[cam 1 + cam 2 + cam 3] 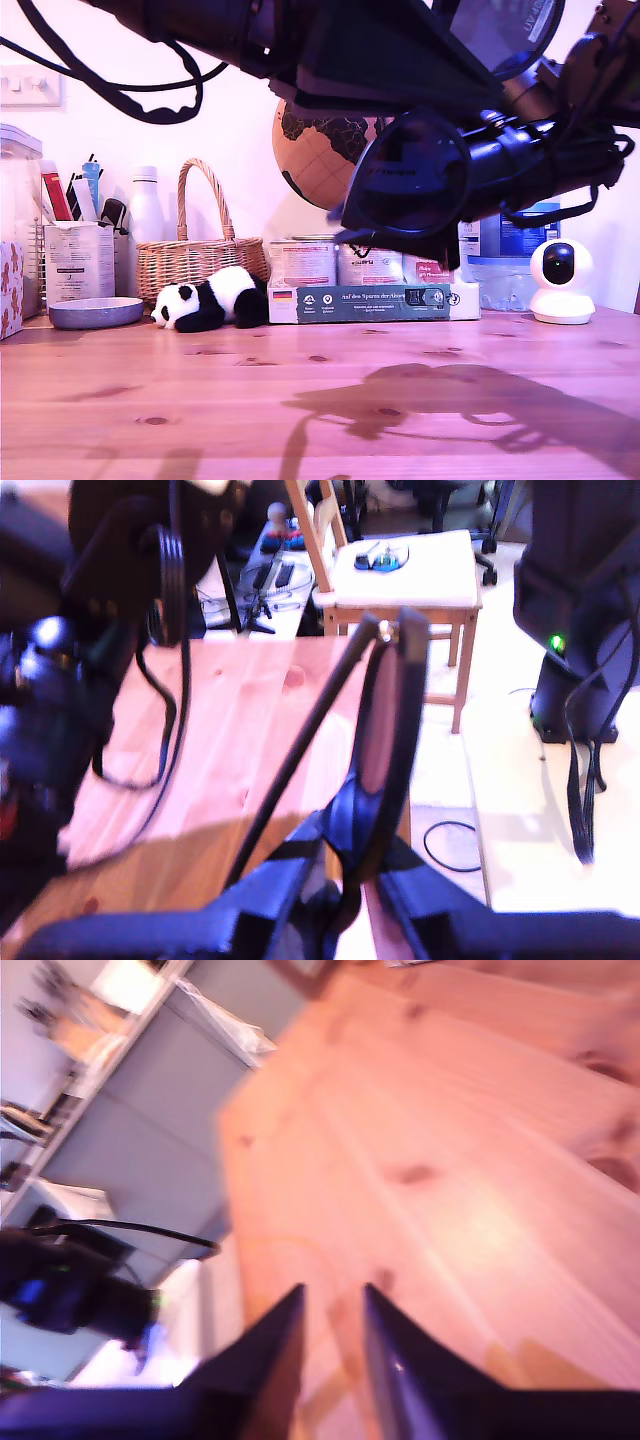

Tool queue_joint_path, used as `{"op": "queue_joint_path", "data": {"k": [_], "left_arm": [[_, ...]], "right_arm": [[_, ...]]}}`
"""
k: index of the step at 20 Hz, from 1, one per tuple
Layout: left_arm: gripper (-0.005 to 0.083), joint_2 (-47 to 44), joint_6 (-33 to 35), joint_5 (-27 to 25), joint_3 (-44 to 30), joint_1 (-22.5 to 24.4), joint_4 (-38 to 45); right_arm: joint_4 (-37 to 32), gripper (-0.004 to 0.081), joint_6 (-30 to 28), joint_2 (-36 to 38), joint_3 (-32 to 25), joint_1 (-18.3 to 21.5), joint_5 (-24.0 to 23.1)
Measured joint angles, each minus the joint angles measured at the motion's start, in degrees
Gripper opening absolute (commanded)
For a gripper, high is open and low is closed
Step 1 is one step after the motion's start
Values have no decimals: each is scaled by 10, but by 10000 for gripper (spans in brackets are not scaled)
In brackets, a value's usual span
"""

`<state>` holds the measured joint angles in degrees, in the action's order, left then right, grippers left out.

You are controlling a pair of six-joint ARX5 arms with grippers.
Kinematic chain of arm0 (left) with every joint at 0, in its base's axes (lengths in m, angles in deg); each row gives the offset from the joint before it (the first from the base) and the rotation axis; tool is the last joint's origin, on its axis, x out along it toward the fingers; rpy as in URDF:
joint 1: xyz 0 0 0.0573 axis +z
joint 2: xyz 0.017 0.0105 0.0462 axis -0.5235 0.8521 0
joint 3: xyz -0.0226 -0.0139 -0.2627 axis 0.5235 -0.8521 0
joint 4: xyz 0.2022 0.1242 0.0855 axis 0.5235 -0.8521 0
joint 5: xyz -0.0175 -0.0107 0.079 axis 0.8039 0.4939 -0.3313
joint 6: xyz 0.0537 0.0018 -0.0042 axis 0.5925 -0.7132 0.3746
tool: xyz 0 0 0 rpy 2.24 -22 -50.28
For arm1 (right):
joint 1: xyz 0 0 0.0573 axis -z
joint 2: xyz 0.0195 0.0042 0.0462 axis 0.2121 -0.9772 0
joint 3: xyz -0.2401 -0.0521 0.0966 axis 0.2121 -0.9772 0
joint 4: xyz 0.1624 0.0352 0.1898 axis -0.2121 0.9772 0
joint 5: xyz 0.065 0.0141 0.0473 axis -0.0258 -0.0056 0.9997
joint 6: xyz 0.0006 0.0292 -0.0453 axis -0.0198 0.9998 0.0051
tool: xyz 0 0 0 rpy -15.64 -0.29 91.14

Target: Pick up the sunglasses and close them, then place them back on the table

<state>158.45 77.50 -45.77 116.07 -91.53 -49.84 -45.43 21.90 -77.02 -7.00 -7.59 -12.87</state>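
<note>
**Up high: sunglasses in the air**

Now my first gripper (345,900) is clamped on the sunglasses (385,730), high above the table (200,400). One thin arm sticks out open. My second gripper (333,1345), nearly closed and empty, is near enough to fold it.

Sunglasses (415,185): dark frame, large rounded dark lenses, thin arm swung out open, white lettering on lens. Held aloft, clear of table (250,410), clamped at frame between jaws of my first gripper (345,880). Table: reddish-brown pine, dark knots.
</note>
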Motion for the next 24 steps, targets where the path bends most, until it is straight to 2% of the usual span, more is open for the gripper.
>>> {"op": "queue_joint_path", "data": {"k": [5,9,14,17,20,24], "left_arm": [[-24,0,0,1,0,12,-8],[-24,0,1,11,0,24,-9],[-24,0,7,14,0,48,-31],[-24,0,11,16,0,65,-37],[-24,0,15,24,0,81,-39],[-24,0,17,34,0,106,-43]], "right_arm": [[-25,192,14,0,0,-1,140],[-14,192,14,0,0,-1,196],[11,192,14,0,0,-1,233],[37,191,15,0,0,-1,234],[58,135,14,0,0,-1,234],[66,121,14,0,0,-1,234]]}}
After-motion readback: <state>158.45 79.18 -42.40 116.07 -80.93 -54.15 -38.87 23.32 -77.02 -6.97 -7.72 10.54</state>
